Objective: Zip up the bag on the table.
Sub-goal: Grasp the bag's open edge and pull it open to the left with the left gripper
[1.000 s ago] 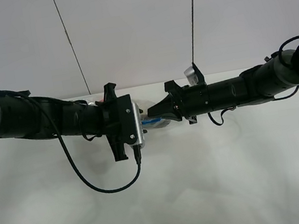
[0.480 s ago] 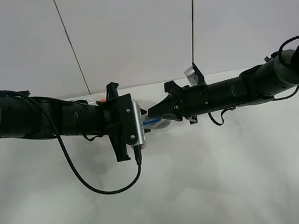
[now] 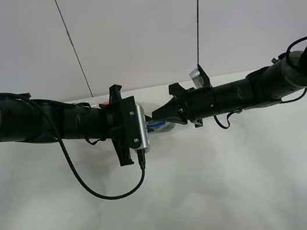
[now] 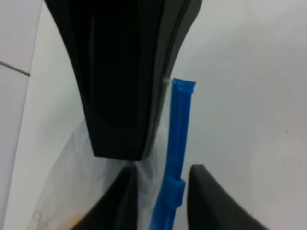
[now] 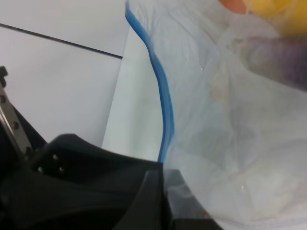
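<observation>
The bag point(image 3: 159, 126) lies on the white table point(image 3: 226, 197) between my two arms, mostly hidden by them. Its blue zip strip point(image 4: 179, 120) runs between my left gripper's point(image 4: 162, 176) fingertips, which flank it with a narrow gap on each side. My right gripper point(image 5: 165, 201) is shut on the bag's clear plastic point(image 5: 225, 143) where the blue strip point(image 5: 163, 96) ends, and shows as the large black shape point(image 4: 124, 72) in the left wrist view. Orange and yellow fruit point(image 5: 280, 14) and a purple eggplant point(image 5: 283, 57) show through the plastic.
A black cable point(image 3: 95, 187) loops down from the left arm over the table. A white panelled wall point(image 3: 139, 29) stands right behind the table's far edge. Both arms reach in from the sides and meet at the middle.
The left wrist has shifted slightly to the right, toward the right gripper. The right arm has stayed still.
</observation>
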`<state>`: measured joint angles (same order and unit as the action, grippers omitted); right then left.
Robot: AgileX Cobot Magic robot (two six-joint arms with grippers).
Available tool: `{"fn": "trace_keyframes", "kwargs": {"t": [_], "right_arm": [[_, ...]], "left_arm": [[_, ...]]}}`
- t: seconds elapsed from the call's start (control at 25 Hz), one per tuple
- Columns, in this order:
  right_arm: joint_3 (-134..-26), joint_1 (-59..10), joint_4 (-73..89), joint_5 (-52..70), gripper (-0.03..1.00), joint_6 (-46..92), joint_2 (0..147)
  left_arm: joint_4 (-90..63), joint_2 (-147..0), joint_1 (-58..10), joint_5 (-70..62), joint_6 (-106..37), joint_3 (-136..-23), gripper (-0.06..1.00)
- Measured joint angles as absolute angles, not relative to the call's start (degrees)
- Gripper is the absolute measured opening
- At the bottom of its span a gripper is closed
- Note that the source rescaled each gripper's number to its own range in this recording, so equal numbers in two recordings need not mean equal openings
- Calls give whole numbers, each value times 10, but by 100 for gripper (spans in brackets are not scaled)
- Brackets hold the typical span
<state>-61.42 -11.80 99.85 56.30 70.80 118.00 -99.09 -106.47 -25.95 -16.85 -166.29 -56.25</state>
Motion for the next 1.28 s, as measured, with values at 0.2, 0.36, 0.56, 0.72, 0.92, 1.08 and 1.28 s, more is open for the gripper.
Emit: {"fn": "trace_keyframes", "kwargs": {"t": [0.2, 0.36, 0.56, 0.72, 0.92, 1.08, 1.28], "right_arm": [[-614, -118, 999, 563, 0, 708, 1180], [-614, -118, 999, 563, 0, 708, 1180], [-614, -118, 999, 562, 0, 708, 1180], [-614, -118, 1000, 559, 0, 708, 1180], [-615, -118, 1003, 559, 0, 708, 1180], [-616, -118, 1005, 559, 0, 708, 1180], [-617, -119, 1007, 559, 0, 708, 1180]], "left_arm": [[-991, -1065, -260, -168, -1663, -563, 0], [-991, -1065, -260, -168, -1663, -563, 0], [-991, -1065, -260, -156, -1663, -563, 0], [-991, -1065, -261, -112, -1635, -563, 0], [-991, -1065, -232, -95, -1622, -563, 0], [-991, -1065, -195, -96, -1620, -563, 0], [-991, -1065, -139, -100, -1620, -563, 0]]}}
